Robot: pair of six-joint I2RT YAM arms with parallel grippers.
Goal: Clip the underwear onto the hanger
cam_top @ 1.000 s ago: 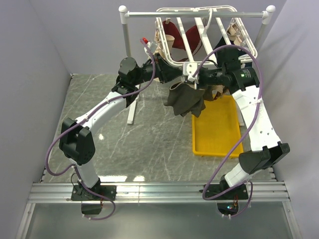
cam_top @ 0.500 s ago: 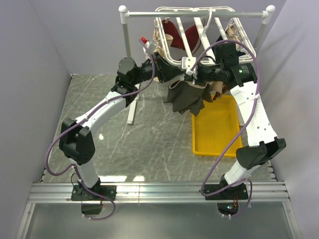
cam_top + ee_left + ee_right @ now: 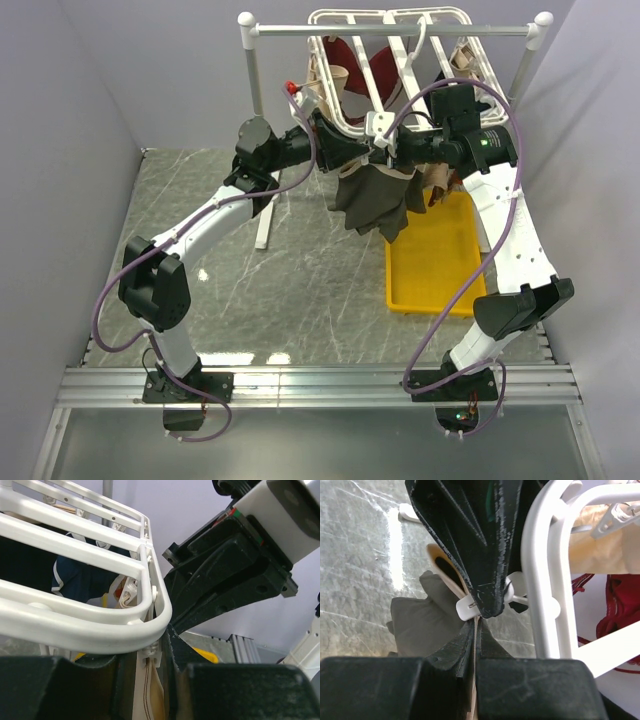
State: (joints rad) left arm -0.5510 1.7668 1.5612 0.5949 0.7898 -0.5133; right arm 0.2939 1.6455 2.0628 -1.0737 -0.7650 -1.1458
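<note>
As in the earlier frame, the underwear [image 3: 375, 200] hangs above the table, just below the near corner of the hanger [image 3: 540, 570]. Right gripper [image 3: 476, 632] is clamped on its beige band [image 3: 147, 692]. Left gripper [image 3: 366, 152], tip to tip with it, pinches a white clip [image 3: 466, 609].

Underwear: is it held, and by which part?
Yes: the right pincer is shut on the beige band edge of the dark grey-brown fabric underwear, under the white plastic slatted hanger; the left pincer pinches a small white clip there.

The underwear [image 3: 375, 200] hangs below the near edge of the hanger [image 3: 100, 630], beside a clip [image 3: 467, 608], above the worktop [image 3: 280, 290], left of a tray [image 3: 430, 270].
</note>
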